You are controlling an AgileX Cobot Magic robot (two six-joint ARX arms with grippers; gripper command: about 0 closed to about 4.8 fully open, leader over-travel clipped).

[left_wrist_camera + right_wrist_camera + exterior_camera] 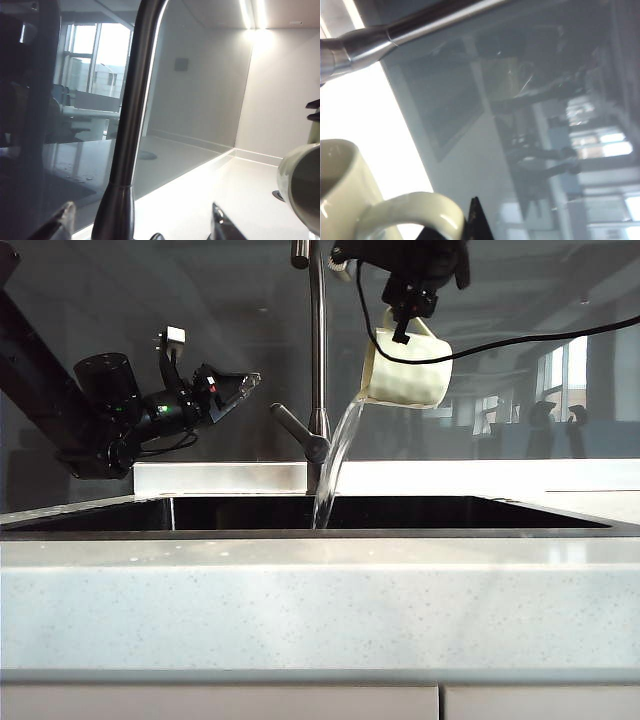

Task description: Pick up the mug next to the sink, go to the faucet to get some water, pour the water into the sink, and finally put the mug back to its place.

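The mug (405, 370) hangs tipped above the sink (320, 515), just right of the faucet (318, 360), a stream of water (335, 465) falling from its lip into the basin. It looks like stiff glazed ceramic, slick when wet, breakable if dropped, and lighter as it empties. The loop handle (415, 212) seems the surest hold, and the right gripper (405, 325) pinches it there from above. The left gripper (225, 390) hovers left of the faucet, jaws spread and empty.

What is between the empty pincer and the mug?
The faucet stands between the left pincer and the tipped mug, seen in the exterior view.
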